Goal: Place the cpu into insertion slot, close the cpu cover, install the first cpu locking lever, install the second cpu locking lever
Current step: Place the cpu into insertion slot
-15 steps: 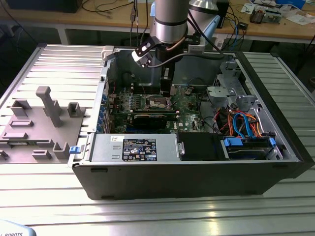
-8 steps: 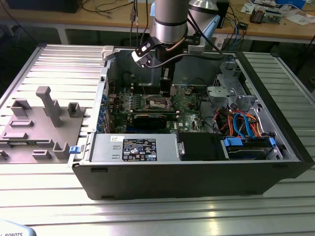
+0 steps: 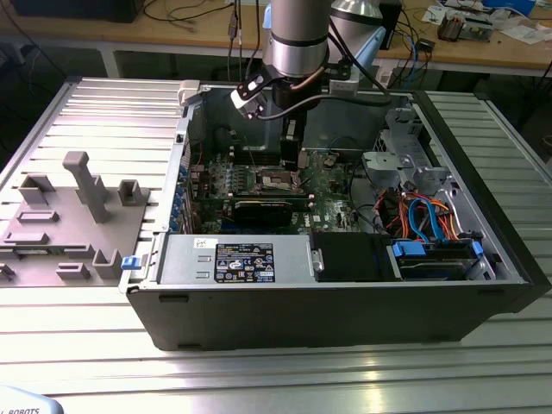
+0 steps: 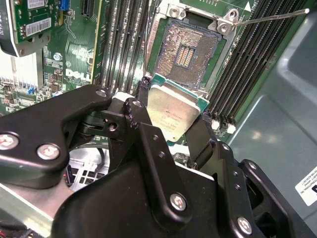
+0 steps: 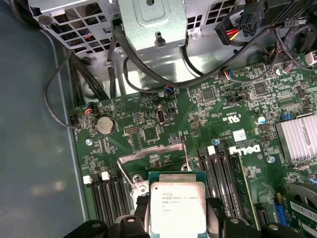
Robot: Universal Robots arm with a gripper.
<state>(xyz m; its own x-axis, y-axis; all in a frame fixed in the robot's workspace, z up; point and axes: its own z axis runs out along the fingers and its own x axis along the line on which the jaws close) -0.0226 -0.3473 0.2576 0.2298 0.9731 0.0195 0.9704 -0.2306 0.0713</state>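
The cpu, a flat square chip with a dull silver top, hangs tilted just above the green circuit board. My gripper is shut on it, one black finger on each of two opposite edges. The insertion slot lies bare just beyond the chip, its pin field exposed. The cpu cover stands swung up as a thin silvery frame behind the cpu. A thin locking lever sticks out beside the socket. In the exterior view the gripper reaches down into the case over the slot.
Black memory slots run along both sides of the socket. A metal drive cage and black cables crowd one case wall. A silver heatsink sits nearby. A grey fixture tray lies at the exterior view's left, outside the open case.
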